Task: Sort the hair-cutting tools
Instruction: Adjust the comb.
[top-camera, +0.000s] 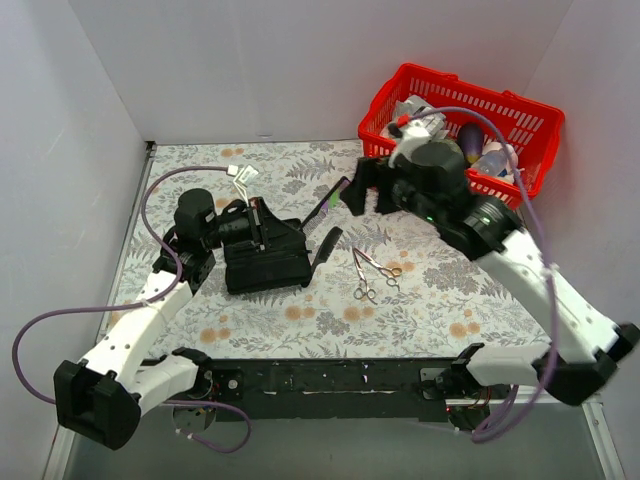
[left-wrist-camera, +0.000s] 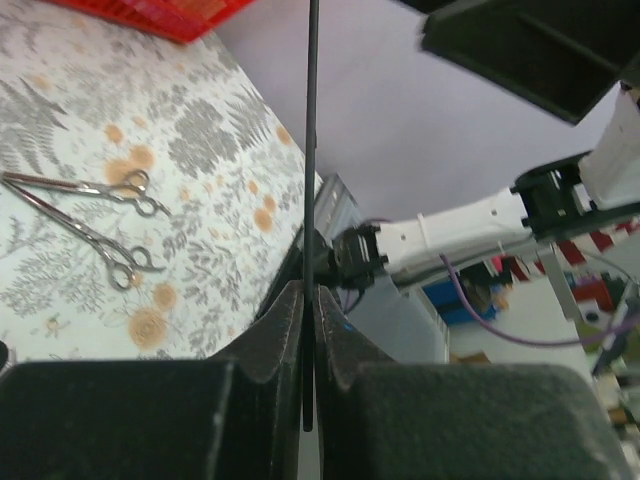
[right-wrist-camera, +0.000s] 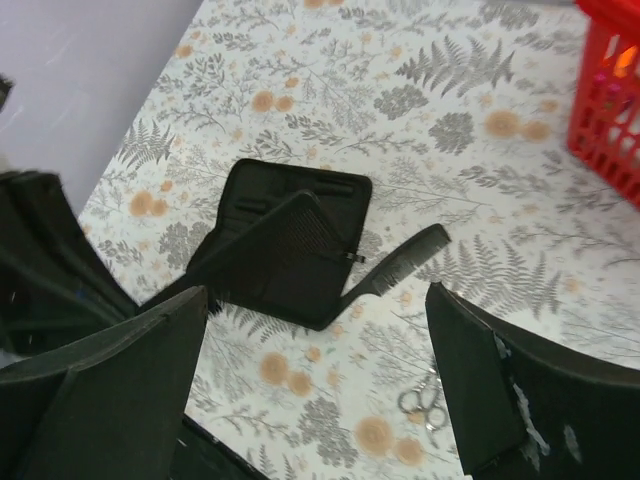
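Step in hand, as I read it: passing a picked-up comb from L pincer to R pincer. L pincer (left-wrist-camera: 310, 300) is squeezed together on a black comb seen edge-on. The case body sits right under that pincer. R pincer (right-wrist-camera: 315, 300) hangs above the table w/ fingers wide apart and nothing btwn them.

Tools: a second comb (right-wrist-camera: 400, 265) lies flat on the flowered cloth below R pincer, framed btwn its fingers in the wrist view. One comb end is touching or just beside the case edge; can't tell which. Two scissors (left-wrist-camera: 90, 186) lie close together on the cloth, to the right of L pincer and well apart from it, on the base side of R pincer. None of the tools is sorted yet.

Next move, my guess: R pincer takes the held comb from L pincer. It's thin and held up in the air, so the fingertips need to stay high and pinch across the narrow width, then feed it into a slot once L pincer lets go.

Containers: the case is open, w/ strap loops on the inner panel and no tool seen in it. The red basket (top-camera: 480, 95), on the far side of R pincer, holds bottles and other bits, partly hidden by the arm. No cutting tool seen there.
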